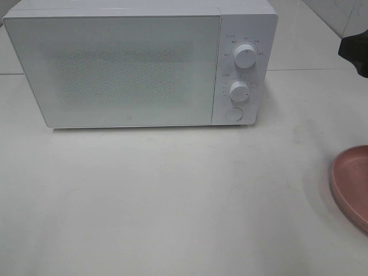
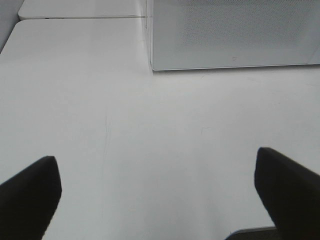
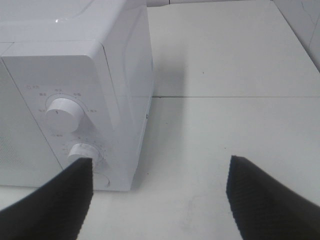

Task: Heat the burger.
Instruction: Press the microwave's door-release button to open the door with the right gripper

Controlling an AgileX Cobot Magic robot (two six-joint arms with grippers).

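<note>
- I cannot find the burger in any view. The microwave (image 1: 138,63) fills the upper left and centre of the overhead view with its door (image 1: 115,69) shut, and the door's frosted, finely dotted panel lets nothing show through.
- The pink plate (image 1: 352,187) is cut by the right edge of the overhead frame. The part I see is a flat matte disc with a low raised rim and nothing on it. My guess is that the burger sits behind the door or outside the frame, but I cannot tell which.
- The left gripper (image 2: 155,157) hangs over the bare table (image 1: 172,201), facing the door's lower corner. Its jaws are spread wide with nothing between them. That looks to me like a waiting pose, kept out of the door's way.
- The right gripper (image 3: 160,161) faces the control side of the microwave, its jaws apart and holding nothing. Its dark pads are smooth.
- A dark piece of the right arm (image 1: 355,53) shows in the upper right of the overhead view, well apart from the panel.
- The controls sit in a column right of the door: upper knob (image 1: 245,56), lower knob (image 1: 238,91) and a round button (image 1: 233,113). All are smooth white plastic on a glossy white case with rounded corners.
- I judge the right gripper is placed there to reach a knob or the button. The knobs are slick and narrow, so a pinch would need to be centred.
</note>
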